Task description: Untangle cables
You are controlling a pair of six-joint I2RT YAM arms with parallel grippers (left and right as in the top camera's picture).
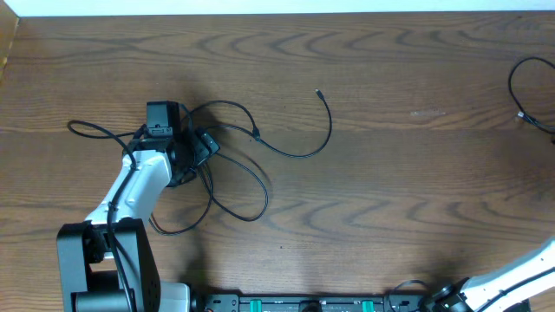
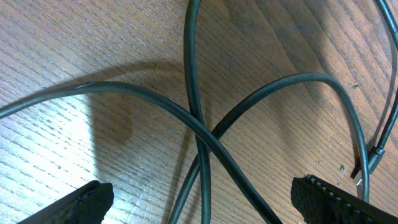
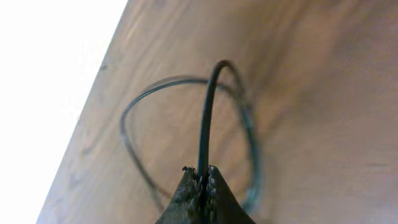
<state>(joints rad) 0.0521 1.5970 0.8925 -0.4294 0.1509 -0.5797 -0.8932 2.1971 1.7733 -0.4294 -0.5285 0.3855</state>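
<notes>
We note the left pincer (image 2: 202, 202) spread wide, low over crossing black cables (image 2: 205, 134) tangled left of centre on the worktop (image 1: 416, 191). The right pincer (image 3: 202, 186) is pressed together, pinching a black cable (image 3: 204, 124) that loops near the worktop's edge.

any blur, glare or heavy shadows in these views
Overhead: sharp, evenly lit, soft shadow around the left gripper. Left wrist: bright patch on the table at left, dark shadow over the crossing cables, which are sharp. Right wrist: upper left blown out white; the right gripper is sharpest, the cable it pinches softer, the loop behind blurred.
</notes>
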